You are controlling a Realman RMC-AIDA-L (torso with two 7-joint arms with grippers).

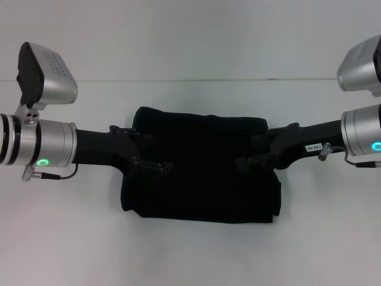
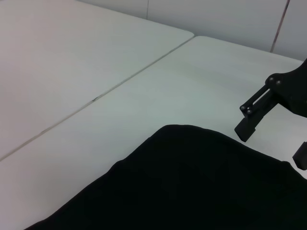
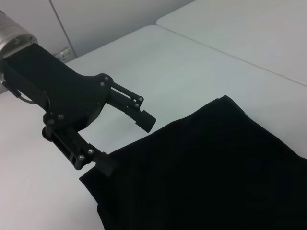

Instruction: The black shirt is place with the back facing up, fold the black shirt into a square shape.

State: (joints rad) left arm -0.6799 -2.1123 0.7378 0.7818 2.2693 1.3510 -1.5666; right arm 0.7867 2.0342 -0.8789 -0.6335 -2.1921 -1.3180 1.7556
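Observation:
The black shirt (image 1: 199, 170) lies folded into a rough rectangle in the middle of the white table (image 1: 65, 238). My left gripper (image 1: 153, 151) hovers at the shirt's left edge, open, its two fingers spread over the cloth's border. My right gripper (image 1: 250, 150) mirrors it at the right edge, also open. The right wrist view shows the left gripper (image 3: 125, 141) with nothing pinched between its fingers, one fingertip (image 3: 104, 165) at the shirt (image 3: 206, 177) corner. In the left wrist view, the right gripper (image 2: 272, 141) stands open just beyond the shirt (image 2: 192, 187).
A seam (image 1: 178, 79) between table panels runs across behind the shirt. Bare white tabletop surrounds the shirt in front and to both sides.

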